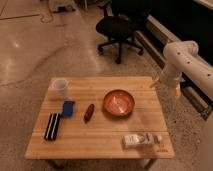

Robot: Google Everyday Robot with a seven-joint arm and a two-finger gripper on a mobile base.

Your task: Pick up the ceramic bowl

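Observation:
The ceramic bowl (119, 103) is round, shallow and orange-red with a glossy inside. It sits upright on the wooden table (100, 140), right of centre. My gripper (158, 82) is at the end of the white arm (176, 62), just off the table's far right corner. It is above table height, to the right of and behind the bowl, and clear of it. It holds nothing that I can see.
On the table stand a white cup (60, 87) at the far left, a blue block (67, 108), a black-and-white striped box (52, 126), a small red item (89, 112) and a white bottle (140, 140) at the front right. A black office chair (119, 29) stands behind the table.

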